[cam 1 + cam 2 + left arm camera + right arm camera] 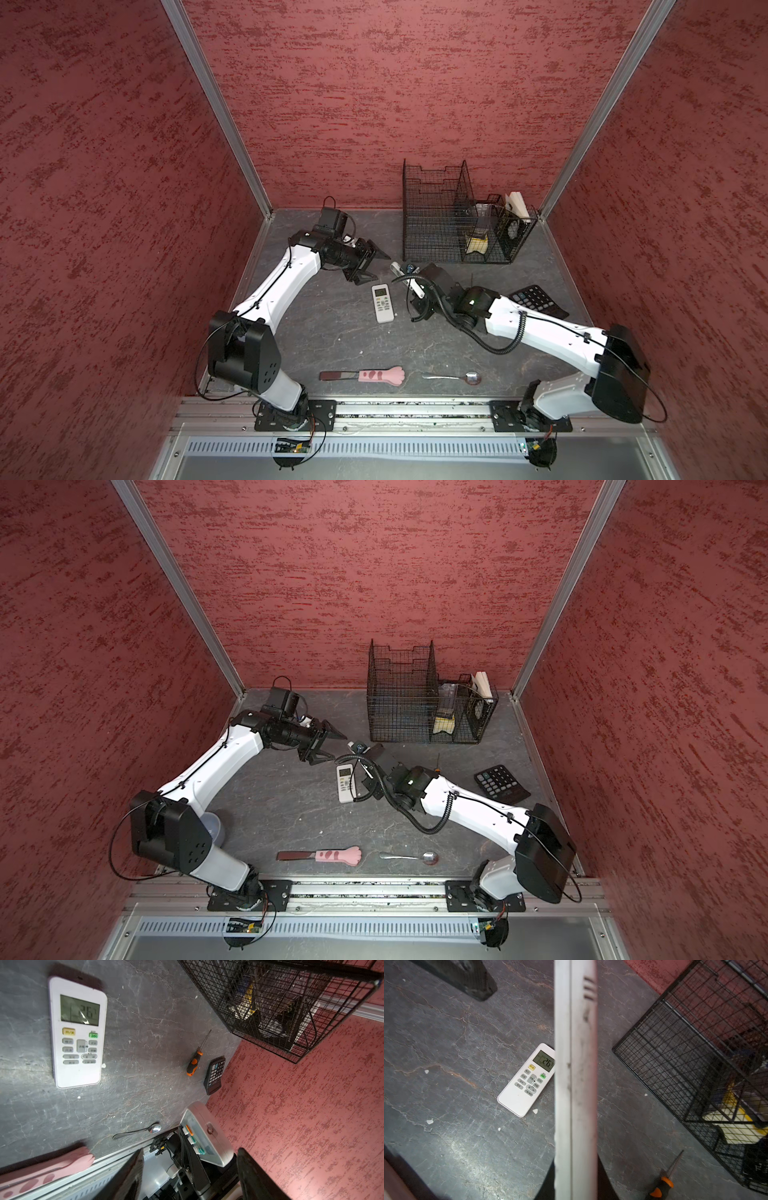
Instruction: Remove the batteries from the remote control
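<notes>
Closest to us, the grey remote (pixel 575 1084) filled the middle of the right wrist view edge-on, a long pale bar with three short ribbed slots near one end. The right gripper (pixel 413 286) was clamped on it and held it tilted above the table, its free end pointing toward the left gripper (pixel 380 266). That gripper's jaws stood wide with nothing between them, and one tip was just beside the remote's end. We could not tell whether they touched.

In the left wrist view we saw the held remote's key face, with small orange, teal and white keys. We could not make out the batteries in any view.

Just beside and below the grip, a white display remote (pixel 382 303) lay flat, face up. The wire basket (pixel 432 208) stood near, behind both grippers, its front edge close. A screwdriver (pixel 194 1064) and a calculator (pixel 536 299) lay to the right. Bare table (pixel 332 340) opened toward the front, where a pink paw-handled tool (pixel 365 376) and a spoon (pixel 453 377) lay near the rail.

The surface was grey and veined, and the walls (pixel 374 83) were mottled red.
</notes>
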{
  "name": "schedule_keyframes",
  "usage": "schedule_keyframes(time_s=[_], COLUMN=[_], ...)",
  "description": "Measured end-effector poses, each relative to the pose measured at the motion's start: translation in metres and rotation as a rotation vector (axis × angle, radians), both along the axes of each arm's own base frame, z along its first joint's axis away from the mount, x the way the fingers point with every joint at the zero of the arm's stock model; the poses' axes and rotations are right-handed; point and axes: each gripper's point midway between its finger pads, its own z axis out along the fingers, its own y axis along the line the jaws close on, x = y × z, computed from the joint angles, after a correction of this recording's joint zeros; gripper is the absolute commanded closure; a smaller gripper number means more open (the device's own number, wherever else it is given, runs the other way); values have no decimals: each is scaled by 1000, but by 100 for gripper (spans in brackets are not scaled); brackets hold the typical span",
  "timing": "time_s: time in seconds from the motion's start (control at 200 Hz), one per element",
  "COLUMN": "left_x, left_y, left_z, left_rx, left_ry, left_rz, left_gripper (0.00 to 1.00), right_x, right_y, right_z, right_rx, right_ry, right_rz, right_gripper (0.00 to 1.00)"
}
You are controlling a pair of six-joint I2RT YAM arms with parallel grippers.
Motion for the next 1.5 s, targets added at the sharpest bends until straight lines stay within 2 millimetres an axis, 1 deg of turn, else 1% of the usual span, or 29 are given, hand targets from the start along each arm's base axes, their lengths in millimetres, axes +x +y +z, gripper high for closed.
schedule_keyframes(time_s=[0.125,0.291,0.366,0.411,0.466,0.546,0.752,0.947,1.197,1.303,1.498], left_x=[-1,0,1,1,2,3,6,6,4,3,1], left_y=[-3,-6,-7,-8,-9,-12,-18,-19,-22,-23,-21], left_z=[-5,-24,-31,-33,-35,-37,-45,-45,-43,-43,-46], left_rx=[-3,4,7,7,7,4,7,5,-9,-12,1], left_ry=[33,105,128,138,141,147,162,162,166,167,203], left_rz=[8,18,25,29,26,25,17,14,6,3,25], left_gripper=[31,34,37,41,49,52,53,53,61,67,85], right_x=[-1,0,-2,-2,-2,-3,-1,4,6,7,11], right_y=[1,9,11,12,13,14,20,28,32,33,30], right_z=[-2,-7,-10,-11,-11,-12,-14,-13,-14,-16,-20], right_rx=[-37,-66,-76,-79,-81,-81,-84,-73,-68,-71,-126], right_ry=[-27,-37,-38,-37,-39,-40,-37,-45,-48,-48,-76], right_rz=[2,15,20,23,27,30,34,35,35,33,40], right_gripper=[100,100,100,100,100,100,100,100,100,100,100])
